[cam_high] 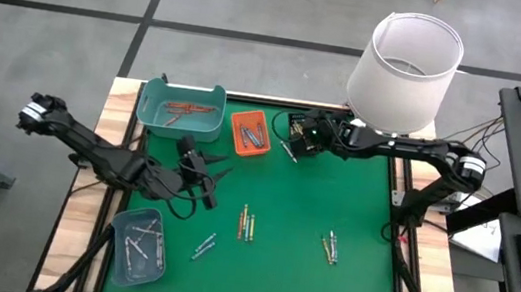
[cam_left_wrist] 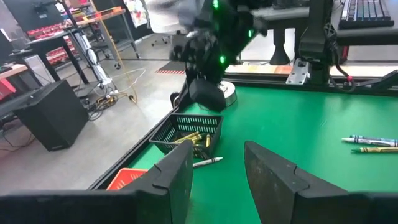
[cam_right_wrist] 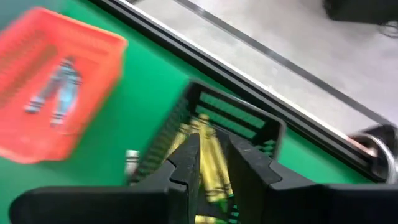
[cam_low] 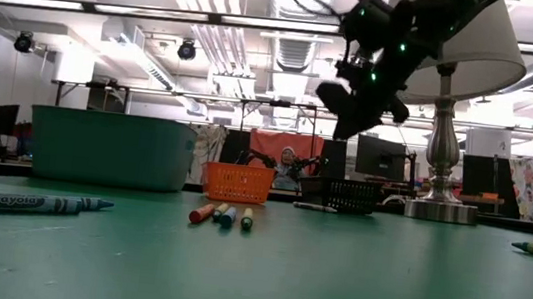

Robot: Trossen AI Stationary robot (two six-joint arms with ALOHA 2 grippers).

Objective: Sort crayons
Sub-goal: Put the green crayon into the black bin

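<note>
High view: A green mat-covered table (cam_high: 335, 196) is seen from above. At its far edge a teal plastic bin (cam_high: 182, 105) holds reddish crayons. Beside it an orange mesh basket (cam_high: 249, 131) holds blue-grey crayons. A black mesh basket (cam_high: 295, 127) is largely covered by the right gripper (cam_high: 298, 136), which is positioned over it. A clear-blue tray (cam_high: 139, 244) near the front left corner holds silvery sticks. Loose crayons (cam_high: 246, 225) lie on the mat in three small groups. The left gripper (cam_high: 205, 171) is held above the mat in front of the teal bin. A white lampshade (cam_high: 407, 69) stands at the far right corner.

Low view: The bins are seen side-on, so their contents are hidden. A blue crayon (cam_low: 14, 202) is cut off at the left edge. The right gripper hangs above the black basket.

Left wrist view: The left gripper's jaws are seen open and empty. Yellow-green crayons are visible in the black basket, and one grey crayon (cam_left_wrist: 207, 162) lies just outside it.

Right wrist view: The picture is blurred. A yellow-green crayon (cam_right_wrist: 211, 163) is seen between the right gripper's narrowly parted fingers (cam_right_wrist: 186, 163), above the black basket; whether it is gripped cannot be told.
</note>
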